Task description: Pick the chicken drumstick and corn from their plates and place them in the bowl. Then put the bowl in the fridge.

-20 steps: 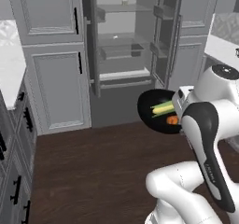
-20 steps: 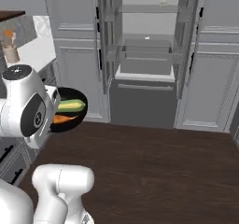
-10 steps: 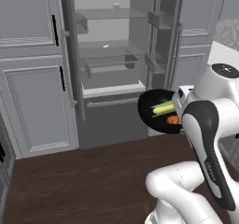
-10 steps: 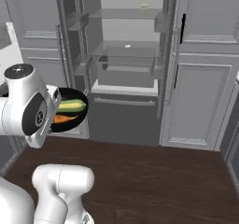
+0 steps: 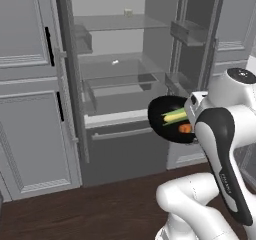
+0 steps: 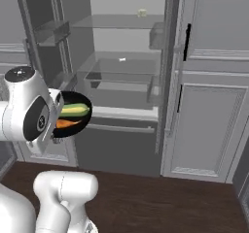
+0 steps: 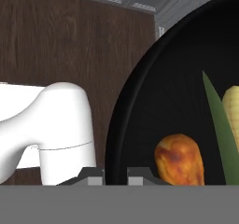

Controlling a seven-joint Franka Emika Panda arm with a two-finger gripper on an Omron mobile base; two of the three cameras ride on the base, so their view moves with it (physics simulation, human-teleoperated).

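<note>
Grey panelled cupboard doors (image 5: 27,134) with short dark handles (image 5: 48,46) to one side, matching tall cupboard (image 6: 209,125) on the other, dark wood plank floor (image 6: 160,203) below, small pale object (image 6: 142,13) sitting far back up high

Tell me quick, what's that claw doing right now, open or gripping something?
Claw: closed on the rim of the black bowl, which holds the corn and chicken drumstick.
</note>
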